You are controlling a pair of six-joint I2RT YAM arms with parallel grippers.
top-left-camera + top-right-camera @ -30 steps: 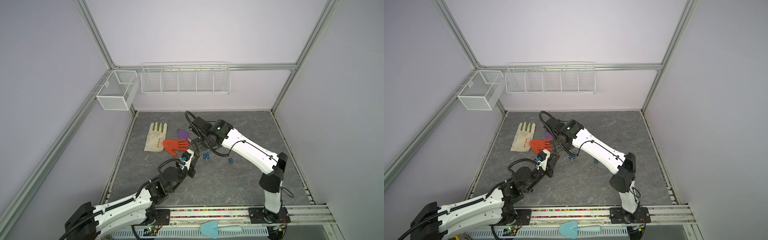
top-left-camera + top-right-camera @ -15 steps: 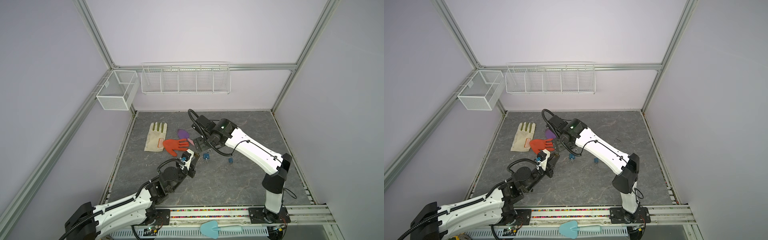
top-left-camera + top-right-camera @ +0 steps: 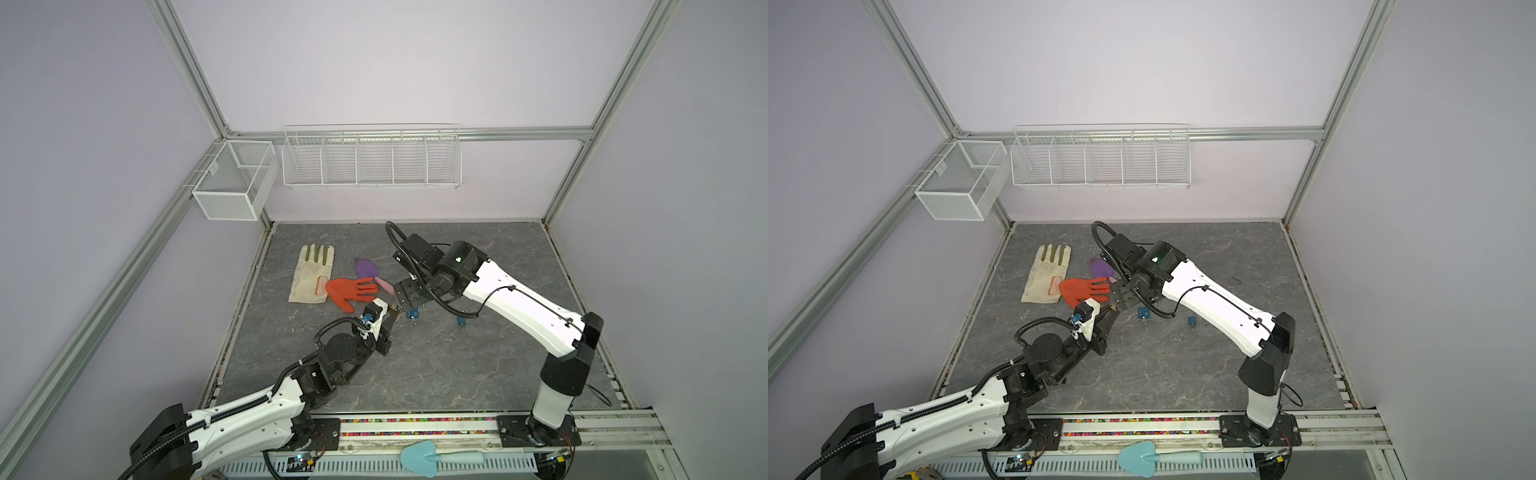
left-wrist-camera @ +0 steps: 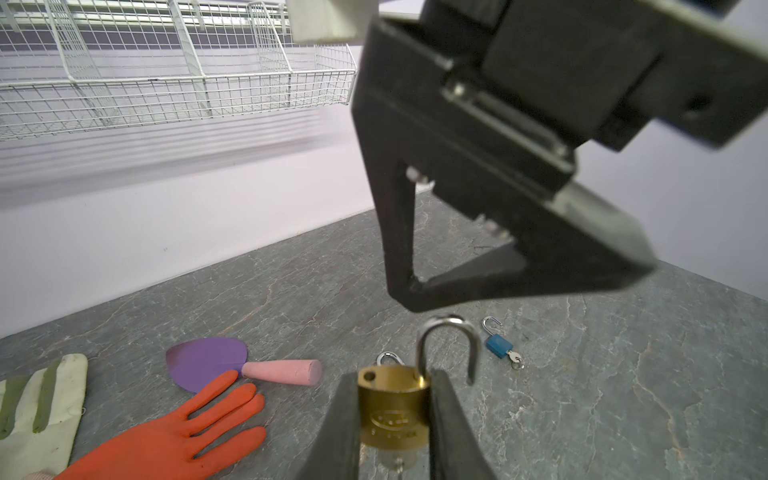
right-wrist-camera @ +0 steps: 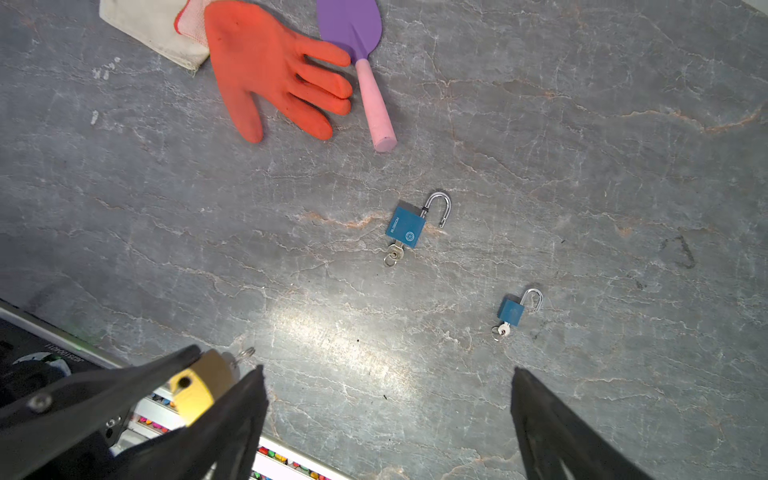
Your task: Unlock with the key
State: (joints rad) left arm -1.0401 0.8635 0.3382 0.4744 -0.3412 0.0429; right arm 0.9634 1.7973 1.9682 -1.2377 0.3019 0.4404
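Note:
My left gripper (image 4: pixel 393 380) is shut on a brass padlock (image 4: pixel 394 411), held upright above the table. Its steel shackle (image 4: pixel 444 328) stands swung open, one end free. A key (image 4: pixel 399 463) sticks out under the padlock body, partly hidden. In both top views the left gripper (image 3: pixel 392 311) (image 3: pixel 1112 308) sits mid-table. My right gripper (image 5: pixel 386 386) is open and empty, hovering just above and behind the padlock (image 5: pixel 199 386), as both top views show (image 3: pixel 409 293) (image 3: pixel 1127 297).
Two blue padlocks (image 5: pixel 405 226) (image 5: pixel 512 311) lie on the table with open shackles and keys in them. An orange glove (image 3: pixel 351 291), a cream glove (image 3: pixel 311 276) and a purple trowel (image 3: pixel 368 268) lie left of the grippers. Wire baskets (image 3: pixel 372 160) hang on the back wall.
The right gripper has drawn back a little to the right, away from the left gripper, and stays open. The left gripper and the brass padlock have not moved.

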